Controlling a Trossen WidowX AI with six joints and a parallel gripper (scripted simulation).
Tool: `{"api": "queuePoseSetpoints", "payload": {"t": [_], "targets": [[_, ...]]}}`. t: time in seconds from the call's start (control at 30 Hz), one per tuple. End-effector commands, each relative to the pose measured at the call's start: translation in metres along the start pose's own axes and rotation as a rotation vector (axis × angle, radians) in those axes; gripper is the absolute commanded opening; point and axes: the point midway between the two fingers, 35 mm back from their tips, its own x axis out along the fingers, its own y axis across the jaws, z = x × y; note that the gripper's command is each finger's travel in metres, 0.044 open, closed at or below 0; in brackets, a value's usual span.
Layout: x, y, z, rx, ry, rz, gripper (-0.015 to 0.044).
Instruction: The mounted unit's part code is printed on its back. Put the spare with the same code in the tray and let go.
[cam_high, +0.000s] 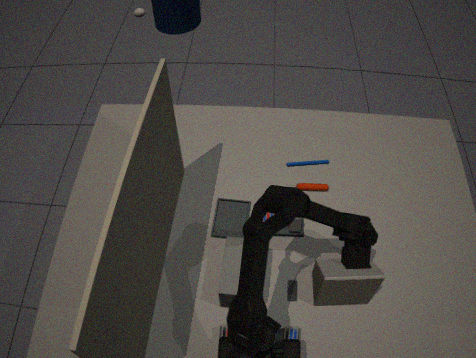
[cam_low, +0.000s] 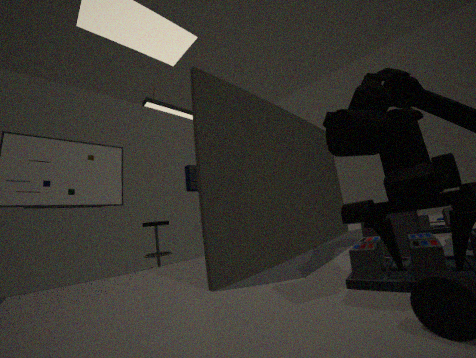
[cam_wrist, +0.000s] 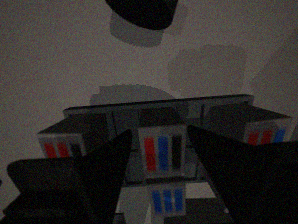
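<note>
Gripper (cam_low: 429, 270) (cam_wrist: 159, 131) approx. two-thirds open, nothing gripped; its tips flank the red-blue-blk spare (cam_wrist: 162, 152), ctr of wrist view. Other spares: L unit (cam_wrist: 62, 145) at 9 o'clock, R unit (cam_wrist: 265, 134) at 3. Matching code: can't tell.

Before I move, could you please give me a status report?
Jaws open, astride the middle spare, code red-blue-black. Not yet gripped. Tall panel off to one side.

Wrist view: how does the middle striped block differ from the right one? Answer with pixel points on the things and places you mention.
The middle block (cam_wrist: 163, 150) reads red, blue, black; the right block (cam_wrist: 267, 128) reads red, red, blue. The middle block's stripes show in full, while a black finger (cam_wrist: 245, 170) partly hides the right block's. Both are grey with three stripes, red leftmost.
</note>
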Motion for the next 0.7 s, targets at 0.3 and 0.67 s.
{"api": "queuePoseSetpoints", "payload": {"t": [0.3,0.67], "targets": [[0.0000,0.0000,0.0000,0.000,0.000,0.000,0.0109],[0.0000,0.0000,0.0000,0.000,0.000,0.000,0.0000]]}}
